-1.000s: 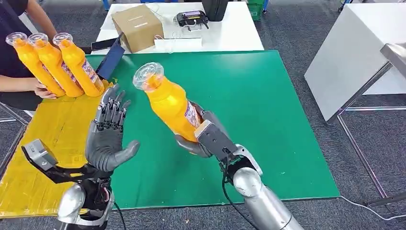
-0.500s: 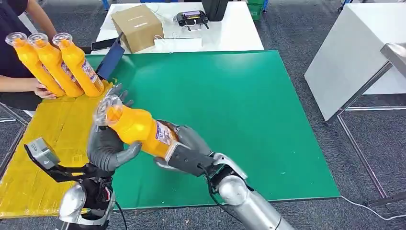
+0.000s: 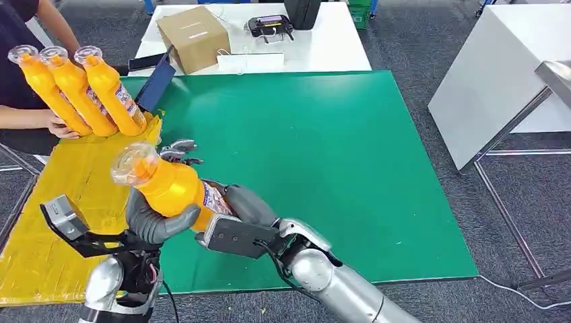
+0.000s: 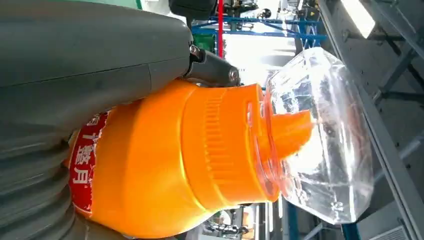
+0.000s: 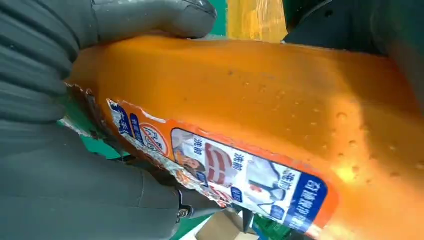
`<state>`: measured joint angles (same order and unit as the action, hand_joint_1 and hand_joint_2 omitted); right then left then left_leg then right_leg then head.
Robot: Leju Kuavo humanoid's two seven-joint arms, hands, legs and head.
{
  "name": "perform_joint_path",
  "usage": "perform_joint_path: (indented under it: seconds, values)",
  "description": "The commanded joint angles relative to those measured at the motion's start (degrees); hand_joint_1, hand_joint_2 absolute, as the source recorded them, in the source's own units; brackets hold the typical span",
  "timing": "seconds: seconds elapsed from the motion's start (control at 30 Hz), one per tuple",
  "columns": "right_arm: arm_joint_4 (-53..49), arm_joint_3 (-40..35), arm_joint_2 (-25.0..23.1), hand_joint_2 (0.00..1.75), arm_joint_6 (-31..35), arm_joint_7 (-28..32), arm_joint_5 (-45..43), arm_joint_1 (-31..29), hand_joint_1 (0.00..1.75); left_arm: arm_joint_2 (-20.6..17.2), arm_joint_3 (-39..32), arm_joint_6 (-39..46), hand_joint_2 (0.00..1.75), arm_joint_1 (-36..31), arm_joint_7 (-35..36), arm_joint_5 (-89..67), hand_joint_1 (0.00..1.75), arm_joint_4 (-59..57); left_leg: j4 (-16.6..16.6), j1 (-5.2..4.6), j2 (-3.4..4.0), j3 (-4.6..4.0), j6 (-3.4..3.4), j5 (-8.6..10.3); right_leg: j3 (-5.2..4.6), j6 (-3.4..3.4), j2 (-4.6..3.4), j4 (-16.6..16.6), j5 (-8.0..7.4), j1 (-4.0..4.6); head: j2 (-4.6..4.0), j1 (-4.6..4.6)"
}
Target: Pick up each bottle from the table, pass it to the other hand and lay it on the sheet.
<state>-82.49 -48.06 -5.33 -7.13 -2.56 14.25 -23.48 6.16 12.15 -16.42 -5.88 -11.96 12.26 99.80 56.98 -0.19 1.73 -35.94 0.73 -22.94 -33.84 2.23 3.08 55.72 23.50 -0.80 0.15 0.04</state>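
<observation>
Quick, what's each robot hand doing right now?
Left hand: wrapped around the orange bottle near its neck, holding it.
Right hand: holding the same bottle at its lower end.

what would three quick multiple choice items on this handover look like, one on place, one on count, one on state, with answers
1. Where do the other orange bottles lie?
A. on the yellow sheet
B. on the white table
C. on the floor

2. How many bottles lie on the sheet, beside a person's hand?
A. one
B. three
C. five

3. How is the bottle being passed held?
A. by the left hand alone
B. it rests on the green mat
C. by both hands, the right hand at its base

Answers:
1 A, the head view shows their bodies on the sheet's far end.
2 B, three clear caps show side by side.
3 C, the left thumb wraps its body while the right hand grips the base.
</observation>
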Motion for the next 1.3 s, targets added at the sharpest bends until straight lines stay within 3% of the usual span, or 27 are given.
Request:
perform_joint_path:
  seconds: [0.03,0.3,0.33,0.43,0.87,1.07,1.17,1.2,1.3]
  values:
    - [3.12,-5.80,0.60,1.75,-1.01,0.45,0.02,-2.99,1.75,-1.89,1.31,-1.84,1.75,-3.38,0.13,-1.19,1.75,-5.67,-0.05,0.03,-0.07,0.17,-0.05,-0.04,0.17,-0.06,-0.14,-0.04,0.04,0.01,0.00,0.00]
    - [2.65,-4.90,1.02,1.75,1.03,0.04,2.76,-2.53,1.75,-2.30,-0.17,-0.42,1.75,-3.82,-1.71,-5.24,1.75,-5.05,-0.01,0.07,-0.09,0.25,-0.07,-0.09,0.26,-0.08,-0.21,-0.03,0.08,0.03,0.00,-0.02]
    - [1.89,-2.84,0.98,1.75,2.34,-0.37,2.48,-1.21,0.00,-2.56,-1.09,2.62,1.75,-4.02,-2.70,-9.99,1.75,-4.54,-0.03,0.06,-0.10,0.18,-0.06,-0.05,0.20,-0.07,-0.14,-0.04,0.05,0.03,0.00,0.00]
    - [-0.38,0.39,2.04,1.75,3.28,-0.89,3.85,0.64,0.00,-3.16,-3.86,6.66,1.75,-4.76,-3.70,-17.93,1.75,-4.25,-0.04,0.07,-0.16,0.20,-0.06,-0.05,0.23,-0.07,-0.10,-0.05,0.07,0.03,0.00,0.00]
    - [-1.59,1.53,2.38,1.75,3.19,-1.06,4.68,1.51,0.00,-3.09,-5.01,7.43,1.75,-5.12,-3.95,-19.96,1.75,-4.68,-0.03,0.07,-0.14,0.19,-0.05,-0.05,0.19,-0.06,-0.10,-0.05,0.07,0.03,0.00,-0.02]
    - [-14.84,10.70,8.52,1.75,4.27,0.00,8.82,7.87,0.00,-9.00,-11.88,24.68,1.75,-8.28,-4.68,-56.09,1.75,-8.96,-0.03,0.07,-0.29,0.16,-0.06,-0.01,0.19,-0.07,0.03,-0.05,0.08,0.02,0.00,0.00]
    - [-21.48,15.78,11.59,1.75,3.36,1.94,7.49,10.74,0.00,-14.40,-11.77,29.76,1.75,-9.81,-1.00,-76.50,1.75,-16.32,-0.04,0.05,-0.28,0.19,-0.07,-0.02,0.21,-0.08,0.02,-0.03,0.09,0.01,0.00,-0.02]
    - [-22.88,16.80,12.59,0.00,3.37,1.92,7.57,11.13,0.00,-15.57,-11.56,29.64,1.75,-10.23,-0.57,-78.50,1.75,-19.04,-0.05,0.09,-0.38,0.32,-0.09,-0.05,0.36,-0.11,0.03,-0.05,0.15,0.03,0.00,0.00]
    - [-25.51,19.73,14.39,0.00,3.01,2.93,6.71,12.25,0.00,-18.25,-10.94,31.44,1.75,-10.74,-0.19,-82.36,1.75,-26.03,-0.10,-0.01,-0.26,0.20,-0.03,0.01,0.19,-0.04,0.07,-0.06,0.07,-0.04,0.00,0.00]
